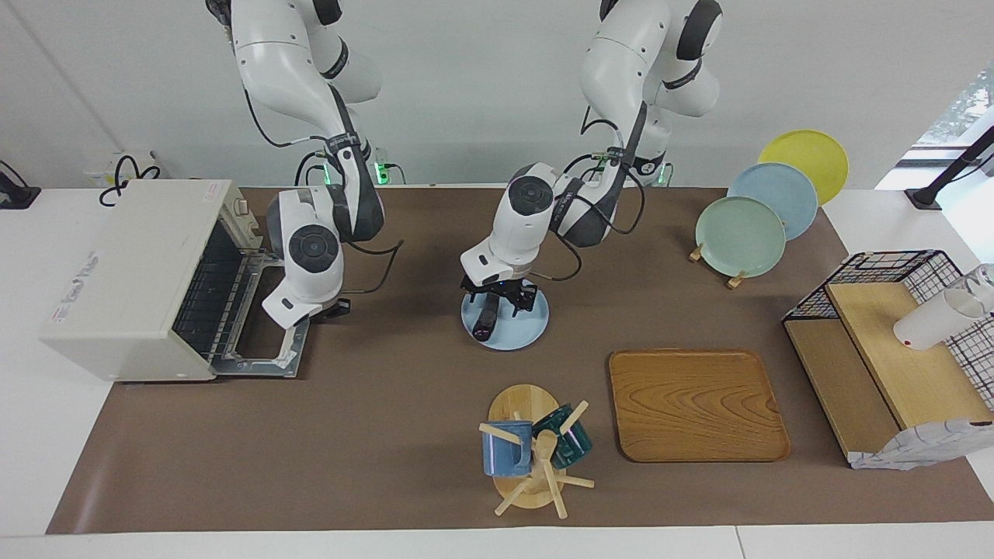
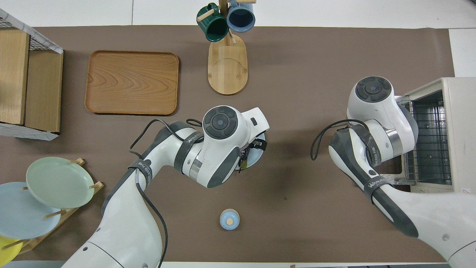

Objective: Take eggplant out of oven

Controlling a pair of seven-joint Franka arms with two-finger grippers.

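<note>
From across the tabletop I am seeing the left tool [image 1: 497,299] spread wide over the eggplant [image 1: 489,318], which is lying on a blue plate [image 1: 528,326] mid-tabletop. The right tool [image 1: 330,309] is sitting clenched, empty, on the oven [image 1: 128,279] door [image 1: 264,353] (dropped flat). From overhead, the left arm is hiding most of the plate [image 2: 254,158]; the oven [image 2: 459,130] rack [image 2: 427,145] is showing bare.

Oven [image 1: 132,272] mouth blocked by right arm [image 1: 311,256]; tray [image 1: 695,404] bare.
</note>
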